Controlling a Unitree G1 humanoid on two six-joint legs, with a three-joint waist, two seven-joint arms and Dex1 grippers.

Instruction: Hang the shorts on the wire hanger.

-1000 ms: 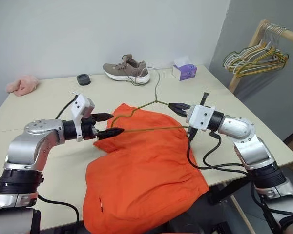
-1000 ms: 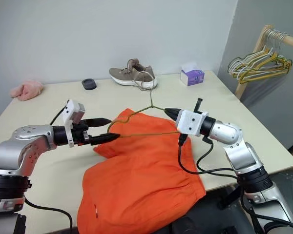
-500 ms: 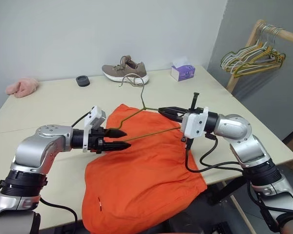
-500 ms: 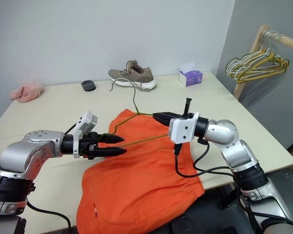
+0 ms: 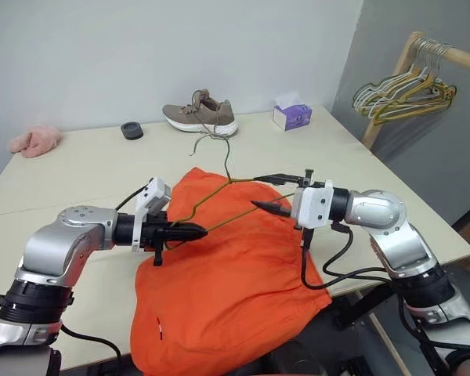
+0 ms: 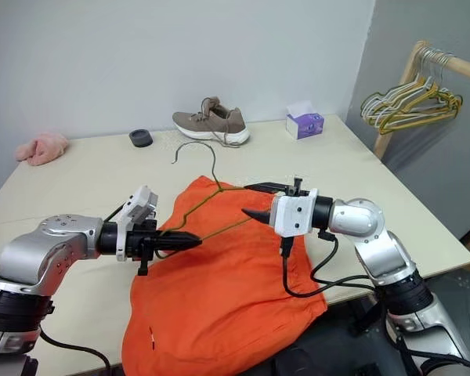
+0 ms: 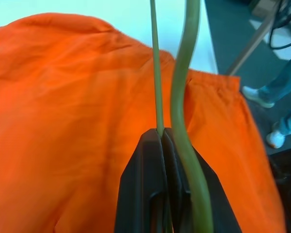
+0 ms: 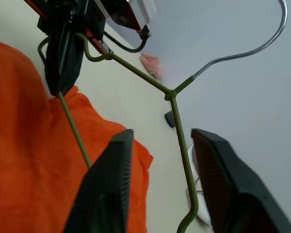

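The orange shorts (image 5: 227,298) lie spread on the table (image 5: 78,168), their lower part drooping over the front edge. Above them hangs the wire hanger (image 5: 229,179), tilted, with its hook toward the shoe. My left gripper (image 5: 194,229) is shut on the hanger's bottom wire near its left corner; the left wrist view shows the thin wire pinched at the fingertips (image 7: 160,138). My right gripper (image 5: 265,193) is open around the hanger's right side. In the right wrist view one hanger arm (image 8: 177,121) runs between the spread fingers (image 8: 111,184) without touching them.
At the back of the table are a grey shoe (image 5: 200,117), a purple tissue box (image 5: 291,117), a black round lid (image 5: 131,130) and a pink cloth (image 5: 34,141). A wooden rack with bunched hangers (image 5: 407,86) stands at the right.
My left gripper closed on the hanger's bottom wire. My right gripper, shut on the hanger near its neck before, has opened. The hanger's hook swung left, and both hands drew back slightly.
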